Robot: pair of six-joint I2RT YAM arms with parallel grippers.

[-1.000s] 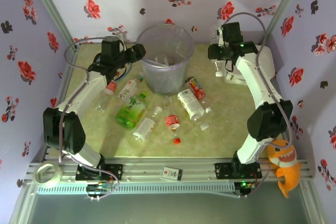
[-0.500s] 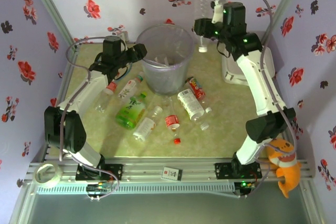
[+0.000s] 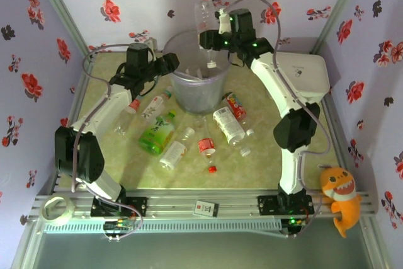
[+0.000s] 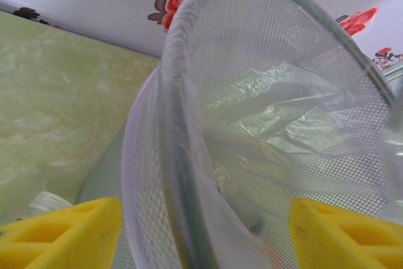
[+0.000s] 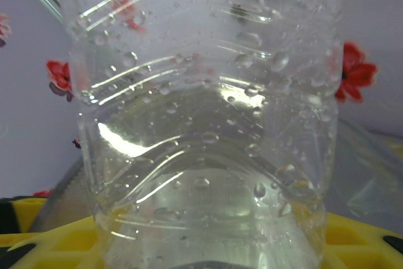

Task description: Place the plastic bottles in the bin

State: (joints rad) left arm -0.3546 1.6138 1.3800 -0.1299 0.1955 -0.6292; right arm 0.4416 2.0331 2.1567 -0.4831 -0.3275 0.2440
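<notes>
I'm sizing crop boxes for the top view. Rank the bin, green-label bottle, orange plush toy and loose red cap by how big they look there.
1. bin
2. orange plush toy
3. green-label bottle
4. loose red cap
No two look alike in size.

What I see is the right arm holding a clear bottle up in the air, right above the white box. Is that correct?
Not quite. The right gripper does hold the clear bottle up in the air, but above the bin, not above the white box, which sits off to the side. The top external view shows this.
</notes>
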